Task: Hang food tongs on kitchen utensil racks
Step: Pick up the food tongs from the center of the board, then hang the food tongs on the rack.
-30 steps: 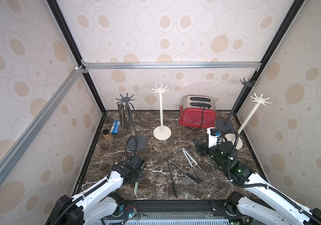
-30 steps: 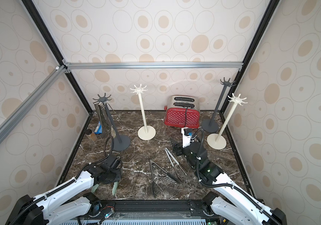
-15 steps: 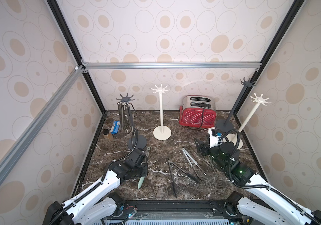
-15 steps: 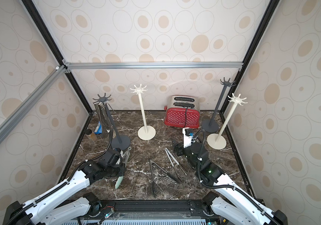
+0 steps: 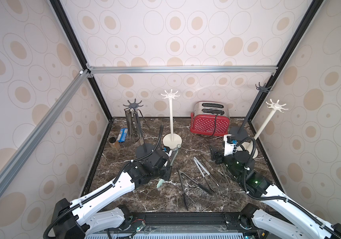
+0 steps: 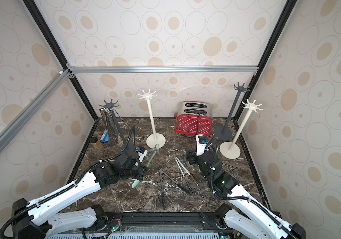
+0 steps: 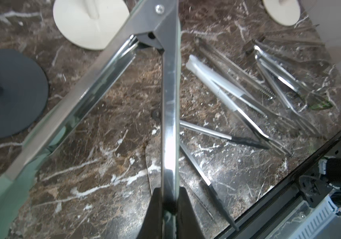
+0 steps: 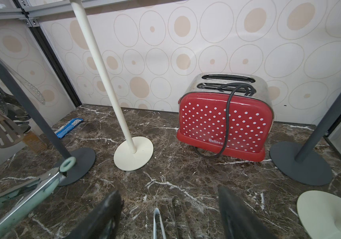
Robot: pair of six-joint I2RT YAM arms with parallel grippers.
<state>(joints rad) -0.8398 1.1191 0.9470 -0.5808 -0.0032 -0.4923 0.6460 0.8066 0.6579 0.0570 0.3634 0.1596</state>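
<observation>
Revealing, wrist-side only, left gripper (image 7: pixel 168 195) clamped on one arm of green-tipped tongs (image 7: pixel 168 103); right gripper (image 8: pixel 169 207) spread

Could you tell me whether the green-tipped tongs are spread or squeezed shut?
Spread: the green-tipped tongs form a wide V from the hinge, with the left claw pinching only one arm.

The left arm (image 5: pixel 107 190) stretches forward and low; the left end effector (image 7: pixel 168 209) pinches tight one leg of the food tongs (image 7: pixel 168 103). The right arm (image 5: pixel 289 209) also reaches forward, and the right end effector (image 8: pixel 168 194) has its jaws spread wide, gripping nothing.
</observation>
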